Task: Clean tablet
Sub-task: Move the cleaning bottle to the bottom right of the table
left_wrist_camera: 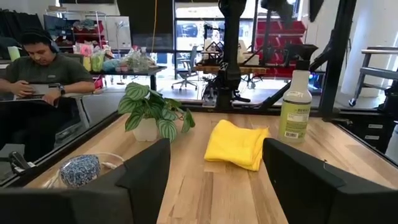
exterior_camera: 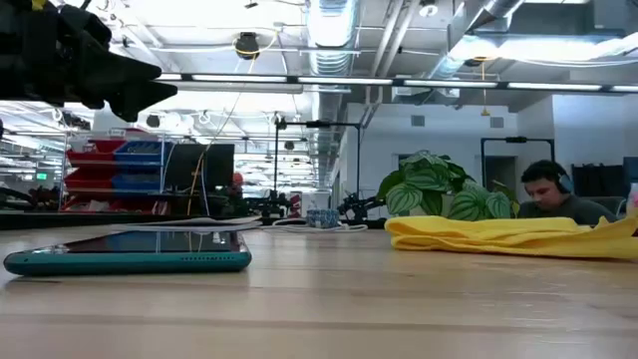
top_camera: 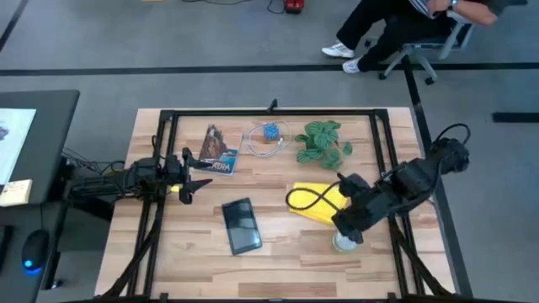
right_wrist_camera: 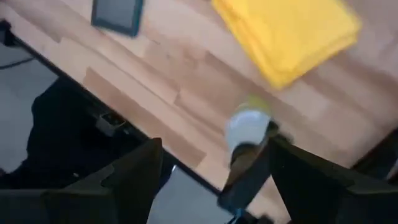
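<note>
Black tablet flat on my wooden desk, right end effector spread wide above spray bottle beside yellow cloth, left end effector wide apart, empty, hovering by booklet.

The tablet, edged in teal, was seen lying flat on the wooden table. A folded yellow cloth lay well apart from it, before a leafy plant. A seated person was visible beyond.
</note>
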`<state>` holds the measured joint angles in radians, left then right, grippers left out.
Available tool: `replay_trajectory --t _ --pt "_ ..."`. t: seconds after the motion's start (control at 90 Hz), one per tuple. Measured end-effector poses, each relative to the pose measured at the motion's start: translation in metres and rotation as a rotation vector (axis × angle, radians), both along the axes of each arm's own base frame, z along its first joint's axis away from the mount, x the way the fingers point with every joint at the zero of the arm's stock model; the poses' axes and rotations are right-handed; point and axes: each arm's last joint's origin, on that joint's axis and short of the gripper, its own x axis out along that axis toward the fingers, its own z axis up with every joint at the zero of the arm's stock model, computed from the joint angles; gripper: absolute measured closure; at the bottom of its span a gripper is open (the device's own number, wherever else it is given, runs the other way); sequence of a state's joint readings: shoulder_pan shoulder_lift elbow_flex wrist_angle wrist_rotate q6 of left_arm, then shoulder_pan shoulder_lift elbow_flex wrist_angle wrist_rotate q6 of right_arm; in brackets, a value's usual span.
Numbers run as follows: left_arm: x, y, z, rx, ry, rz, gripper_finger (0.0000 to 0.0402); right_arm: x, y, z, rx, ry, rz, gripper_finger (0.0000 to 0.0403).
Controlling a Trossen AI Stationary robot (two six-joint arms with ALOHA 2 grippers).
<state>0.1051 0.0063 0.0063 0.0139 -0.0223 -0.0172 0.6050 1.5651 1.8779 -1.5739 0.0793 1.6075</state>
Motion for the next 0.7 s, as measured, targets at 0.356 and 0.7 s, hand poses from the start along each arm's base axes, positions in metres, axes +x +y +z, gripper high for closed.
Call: replay_trajectory --t 0.356,0.7 --pt "0.000 0.000 0.000 -0.005 -0.001 0.000 0.0167 0.002 0.043 -0.024 -0.001 0.092 -0.106 0.0127" --pt "0.000 0.000 0.000 -0.006 0.000 0.000 0.0167 0.026 0.050 -0.047 -0.055 0.151 -0.131 0.0127"
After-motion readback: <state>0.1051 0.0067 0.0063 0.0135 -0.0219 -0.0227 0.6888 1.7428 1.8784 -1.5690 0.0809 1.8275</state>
